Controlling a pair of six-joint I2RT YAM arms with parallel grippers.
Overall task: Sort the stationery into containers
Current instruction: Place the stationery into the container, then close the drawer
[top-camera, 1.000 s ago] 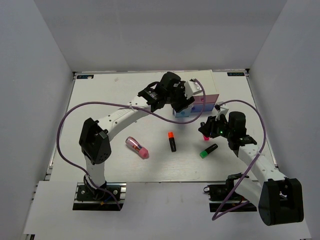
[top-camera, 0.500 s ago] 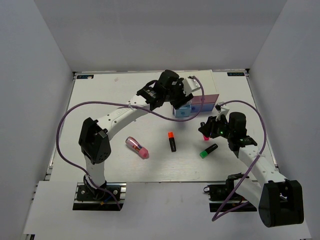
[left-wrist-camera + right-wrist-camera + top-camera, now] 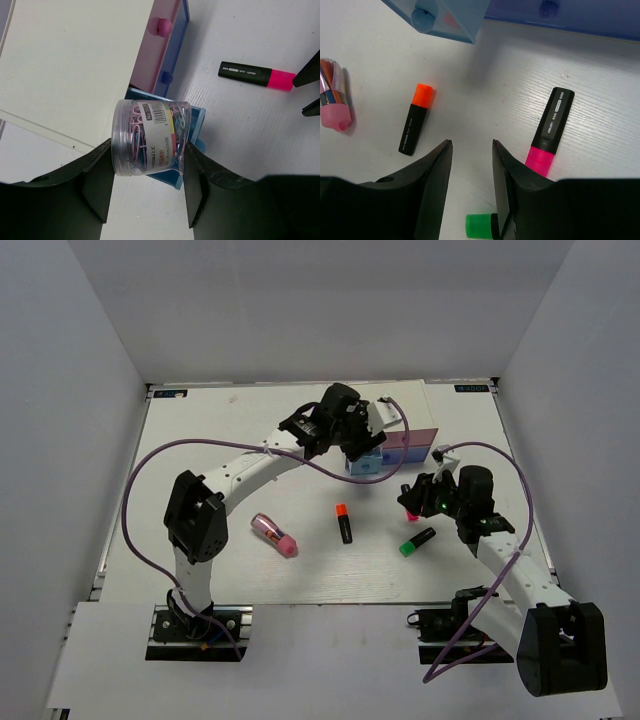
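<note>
My left gripper [image 3: 147, 150] is shut on a clear round jar of coloured paper clips [image 3: 150, 135], held on its side just above the pulled-out blue drawer [image 3: 197, 120] of the white drawer box [image 3: 412, 412]. My right gripper [image 3: 472, 150] stands open over bare table with nothing between its fingers. The pink-capped highlighter [image 3: 550, 130] lies just right of it. The green-capped highlighter [image 3: 480, 225] lies below it and the orange-capped one [image 3: 415, 120] to its left. A pink rounded cylinder [image 3: 274, 535] lies further left on the table.
The box's other drawers, a pink front [image 3: 160, 45] and a darker blue front [image 3: 555, 15], are pushed in. Purple cables loop from both arms. The white table [image 3: 200, 440] has walls on three sides.
My left arm has shifted slightly with the jar, staying over the open blue drawer. The right arm and the highlighters have not moved.
</note>
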